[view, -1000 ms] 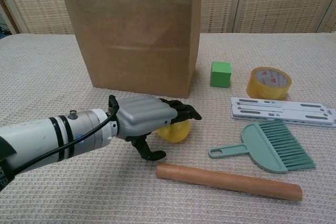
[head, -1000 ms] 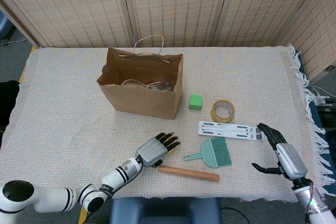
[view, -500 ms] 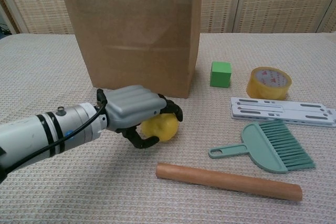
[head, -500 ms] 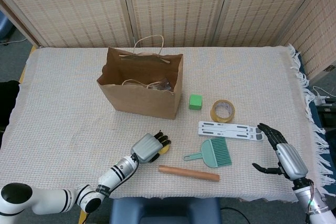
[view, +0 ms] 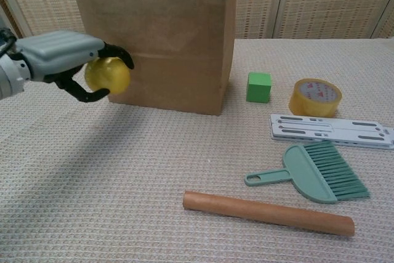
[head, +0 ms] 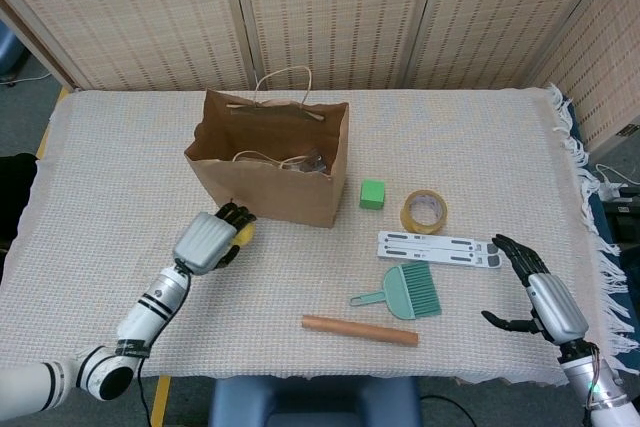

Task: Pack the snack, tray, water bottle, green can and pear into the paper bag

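The pear [view: 106,75], on the cloth by the rolling pin [view: 268,213] a moment ago, is now raised beside the paper bag [view: 163,41], grasped by the left hand [view: 64,58]. The right hand [head: 535,289] stays released, fingers spread.

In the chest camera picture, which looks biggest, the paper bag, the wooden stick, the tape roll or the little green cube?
1. paper bag
2. wooden stick, though nearest the camera
3. tape roll
4. green cube, clearly smallest
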Controlling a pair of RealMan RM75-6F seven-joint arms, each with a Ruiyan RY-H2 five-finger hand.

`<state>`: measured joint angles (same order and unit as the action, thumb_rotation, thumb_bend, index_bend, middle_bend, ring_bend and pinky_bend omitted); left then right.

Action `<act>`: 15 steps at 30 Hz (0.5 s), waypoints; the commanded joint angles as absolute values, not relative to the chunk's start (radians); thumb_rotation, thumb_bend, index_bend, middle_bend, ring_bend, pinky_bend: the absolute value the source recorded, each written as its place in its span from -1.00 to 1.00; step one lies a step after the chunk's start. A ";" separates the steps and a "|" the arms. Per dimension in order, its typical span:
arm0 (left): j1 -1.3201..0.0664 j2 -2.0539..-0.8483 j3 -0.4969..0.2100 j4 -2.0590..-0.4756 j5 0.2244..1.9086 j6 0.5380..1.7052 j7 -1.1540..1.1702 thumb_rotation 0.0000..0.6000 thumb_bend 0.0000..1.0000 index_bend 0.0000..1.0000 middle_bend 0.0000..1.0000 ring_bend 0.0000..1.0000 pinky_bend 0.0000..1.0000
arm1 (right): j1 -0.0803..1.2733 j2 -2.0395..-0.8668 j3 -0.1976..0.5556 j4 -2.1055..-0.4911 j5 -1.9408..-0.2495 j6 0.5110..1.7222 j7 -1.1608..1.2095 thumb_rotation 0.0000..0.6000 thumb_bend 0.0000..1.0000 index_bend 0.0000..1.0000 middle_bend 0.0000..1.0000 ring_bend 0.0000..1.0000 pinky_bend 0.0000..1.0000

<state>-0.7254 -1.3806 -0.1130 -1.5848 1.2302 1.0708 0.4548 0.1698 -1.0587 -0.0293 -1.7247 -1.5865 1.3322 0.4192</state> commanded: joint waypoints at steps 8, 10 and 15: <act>-0.589 -1.189 -0.244 -1.552 1.062 1.247 0.329 1.00 0.20 0.32 0.28 0.14 0.48 | 0.168 -1.062 -0.030 -1.727 -1.586 1.334 0.408 1.00 -0.85 -1.00 -1.00 -1.00 -1.00; -0.577 -1.202 -0.280 -1.553 1.052 1.293 0.287 1.00 0.20 0.31 0.28 0.14 0.48 | 0.167 -1.062 -0.029 -1.726 -1.586 1.337 0.406 1.00 -0.84 -1.00 -1.00 -1.00 -1.00; -0.569 -1.235 -0.380 -1.652 1.031 1.367 0.159 1.00 0.21 0.30 0.26 0.14 0.46 | 0.167 -1.063 -0.030 -1.726 -1.587 1.337 0.402 1.00 -0.85 -1.00 -1.00 -1.00 -1.00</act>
